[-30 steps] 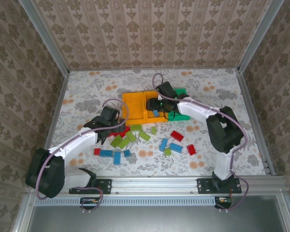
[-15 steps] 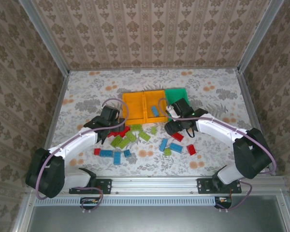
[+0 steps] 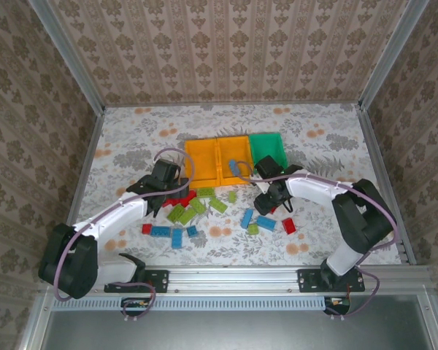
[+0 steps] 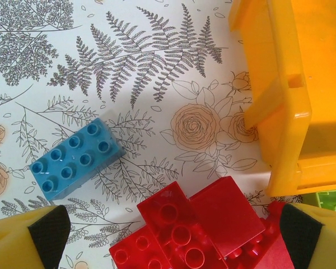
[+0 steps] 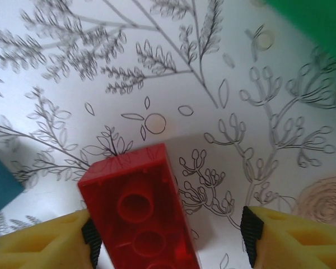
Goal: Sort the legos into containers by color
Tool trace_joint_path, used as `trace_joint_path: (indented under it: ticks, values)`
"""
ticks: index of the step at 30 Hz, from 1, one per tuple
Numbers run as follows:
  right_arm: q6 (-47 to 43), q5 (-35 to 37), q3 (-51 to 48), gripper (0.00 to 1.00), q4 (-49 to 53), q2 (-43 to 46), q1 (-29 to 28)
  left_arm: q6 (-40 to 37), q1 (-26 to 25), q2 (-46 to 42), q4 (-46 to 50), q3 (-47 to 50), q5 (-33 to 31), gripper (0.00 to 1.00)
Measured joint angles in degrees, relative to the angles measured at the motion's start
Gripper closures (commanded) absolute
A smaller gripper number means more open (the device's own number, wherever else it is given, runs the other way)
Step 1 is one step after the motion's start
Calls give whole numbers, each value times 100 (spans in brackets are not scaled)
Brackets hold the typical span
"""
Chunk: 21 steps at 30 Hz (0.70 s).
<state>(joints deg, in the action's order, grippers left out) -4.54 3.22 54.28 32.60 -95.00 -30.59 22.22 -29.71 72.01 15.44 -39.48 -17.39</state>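
**Right gripper astride a red brick, left gripper wide over the red pile**

The containers (image 3: 219, 157) stand in a row at the middle of the table (image 3: 131, 138), a little toward its far edge. There are two orange bins, with the green bin (image 3: 267, 149) at the right end. The left orange bin (image 3: 203, 162) looks bare inside. A boxed blue brick (image 3: 236, 168) lies in the middle orange bin (image 3: 226, 148).

The loose legos (image 3: 219, 205) are scattered between the bins and the near edge. Red and lime ones cluster near the left orange bin's near corner. Blue ones lie closer to the near edge, and a few blue, lime and red ones lie toward the right.

The right gripper (image 3: 267, 203) is low over the surface, just on the near side of the green bin, with its jaws apart. In the right wrist view the gripper (image 5: 169, 240) straddles a red brick (image 5: 135, 210) that lies upside down on the surface. One pad (image 5: 91, 244) sits against the brick's long side. The other pad (image 5: 247, 235) stands off it, with bare surface between, so the brick is not clamped. A corner of the green bin (image 5: 319, 22) shows beyond, and the edge of a teal brick (image 5: 0, 185) lies to the side.

The left gripper (image 3: 166, 194) is beside the near left corner of the left orange bin. Seen from its wrist, the gripper (image 4: 173, 241) has its jaws spread wide and grips nothing. The red pile (image 4: 190, 230) lies under the gap between them. A lone blue brick (image 4: 77, 158) rests studs up just beyond, apart from the pile. The orange bin's wall (image 4: 285, 112) rises close by, with a lime brick (image 4: 331, 200) just beside it.
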Motion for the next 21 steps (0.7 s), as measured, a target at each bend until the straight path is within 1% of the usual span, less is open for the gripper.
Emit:
trace_joint_path:
  ticks: [4, 6, 8, 11, 15, 17, 21]
  values:
    - [-2, -39, 9, 57, 2, -140, 0, 0, 0, 0, -33, 0, -2, 0]
    - [-2, -44, 17, 69, 4, -149, -4, 2, 0, 0, -48, 0, -2, 0]
    - [17, -37, 55, 75, 22, -144, 0, 0, 0, 0, -48, 0, -2, 0]
    - [63, -39, 57, 76, 0, -83, 11, 0, 0, 0, -48, 0, -2, 0]
    - [247, -90, 68, 77, -177, 313, 122, 0, 0, 0, -48, 0, -2, 0]
    - [463, -216, 133, 77, -341, 529, 315, 0, -11, 4, -48, 0, -4, 0]
    - [1176, -555, 431, 78, -800, 678, 975, 0, -63, 7, -48, 0, -2, 0]
